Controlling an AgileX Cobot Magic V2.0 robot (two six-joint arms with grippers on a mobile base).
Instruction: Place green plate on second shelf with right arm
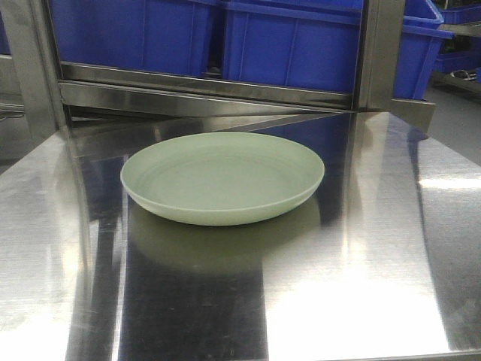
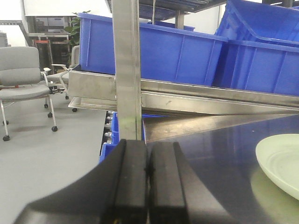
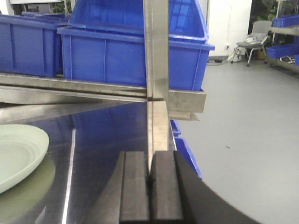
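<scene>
The left end effector and the right end effector each have their black fingers pressed flat together, with nothing gripped between them. The green plate lies right side up on the steel surface, apart from both, in front of the blue bins.

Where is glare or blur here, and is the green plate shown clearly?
Front view: white glare on steel table, green plate sharp and whole. Left wrist view: left fingers dark, plate cropped at right. Right wrist view: right fingers dark, plate cropped at left.
</scene>
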